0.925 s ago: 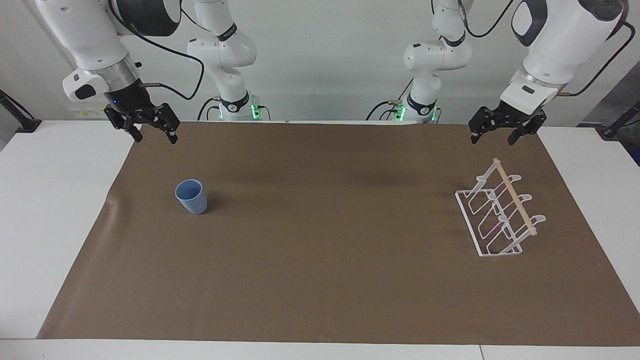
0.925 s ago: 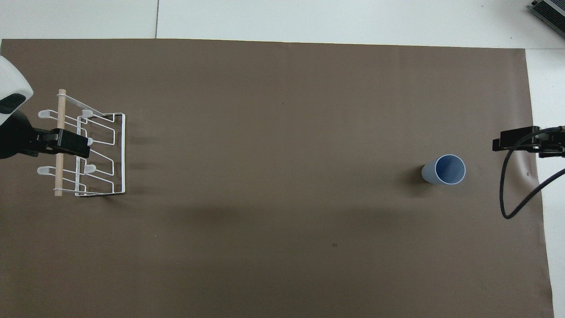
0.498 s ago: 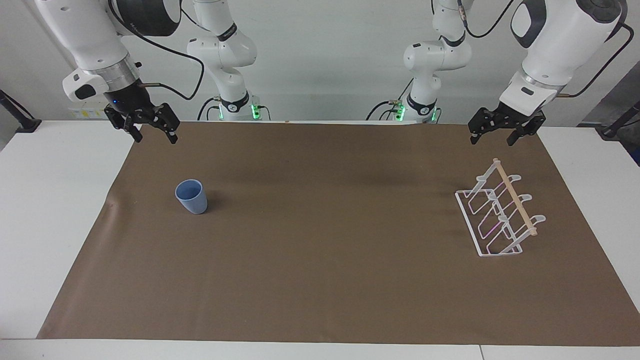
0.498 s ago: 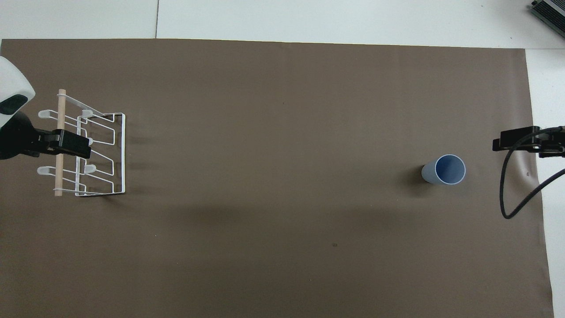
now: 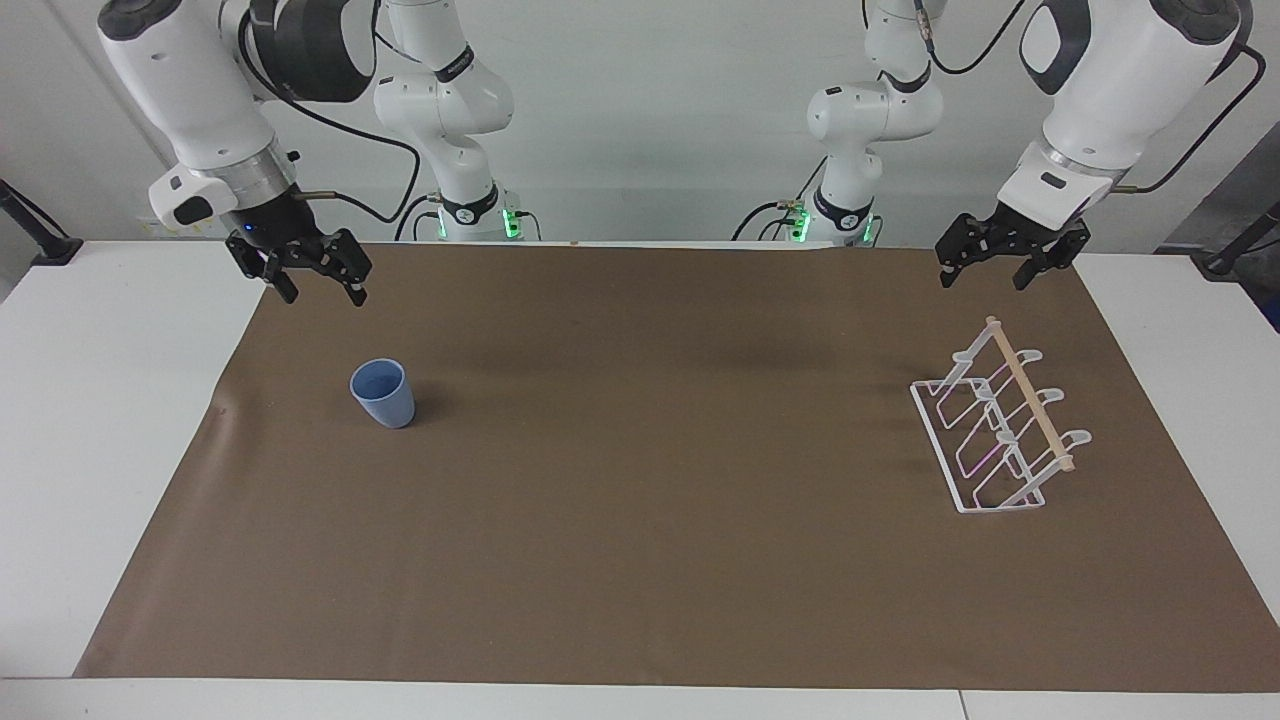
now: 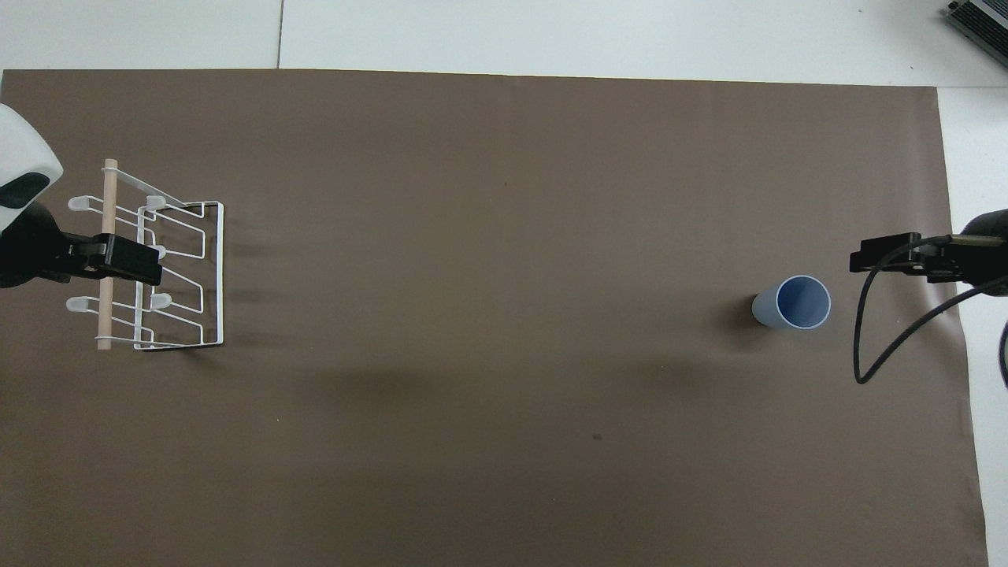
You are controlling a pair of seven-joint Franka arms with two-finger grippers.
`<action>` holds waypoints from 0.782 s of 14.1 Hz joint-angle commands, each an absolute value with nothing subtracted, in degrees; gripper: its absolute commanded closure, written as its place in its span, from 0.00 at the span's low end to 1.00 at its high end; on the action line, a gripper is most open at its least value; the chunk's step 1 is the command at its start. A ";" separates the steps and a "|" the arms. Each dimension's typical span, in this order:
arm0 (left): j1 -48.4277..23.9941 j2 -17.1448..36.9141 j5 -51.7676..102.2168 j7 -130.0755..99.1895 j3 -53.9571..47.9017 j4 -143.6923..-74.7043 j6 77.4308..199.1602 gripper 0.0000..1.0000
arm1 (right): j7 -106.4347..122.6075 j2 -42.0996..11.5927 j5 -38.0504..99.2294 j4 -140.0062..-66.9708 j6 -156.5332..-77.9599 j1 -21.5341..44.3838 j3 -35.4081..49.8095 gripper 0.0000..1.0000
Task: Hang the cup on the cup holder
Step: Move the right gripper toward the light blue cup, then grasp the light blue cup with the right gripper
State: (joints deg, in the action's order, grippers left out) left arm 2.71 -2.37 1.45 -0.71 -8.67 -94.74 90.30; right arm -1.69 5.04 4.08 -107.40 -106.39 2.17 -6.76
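My right gripper [image 5: 318, 286] hangs in the air with its two fingers [image 5: 289, 289] spread apart and pointing down, holding nothing. It is up over the brown mat [image 5: 640, 560], near the mat's edge at the right arm's end of the table [image 5: 110, 420]. The cup [image 5: 383, 393] stands upright on the mat below it, mouth up, a little toward the middle of the table from where my fingers hang and well clear of them. In the overhead view my right gripper [image 6: 882, 257] shows just beside the cup [image 6: 802, 302] without covering it, and a black cable [image 6: 890, 346] loops down from my wrist.

My left gripper [image 5: 983, 272] is also raised and empty, its fingers parted, over the mat at the left arm's end. The cup holder [image 5: 1000, 425] sits on the mat below it, resting on its wire base, its wooden rod [image 5: 1028, 394] running along the top, with nothing on its prongs. In the overhead view my left gripper [image 6: 118, 258] lies across the cup holder [image 6: 181, 276], but the facing view shows it high above the rack, not touching.

The cup and the cup holder are well apart, one toward each end of the mat.
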 commanded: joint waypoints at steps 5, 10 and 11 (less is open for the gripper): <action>2.90 -4.13 1.05 0.18 -8.53 -96.86 91.76 0.00 | 0.08 6.16 4.66 -120.83 -119.77 3.16 -4.83 0.00; 2.90 -4.13 1.05 0.18 -8.53 -96.94 91.85 0.00 | 1.58 2.20 4.66 -123.22 -123.38 3.16 -4.83 0.00; 2.90 -4.13 1.05 0.18 -8.53 -96.94 91.93 0.00 | 1.58 1.68 4.66 -123.83 -124.36 3.25 -4.83 0.00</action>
State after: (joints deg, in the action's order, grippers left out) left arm 2.71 -2.42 1.45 -0.70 -8.67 -94.80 90.38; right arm 0.09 2.56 4.08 -122.58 -121.90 3.47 -4.95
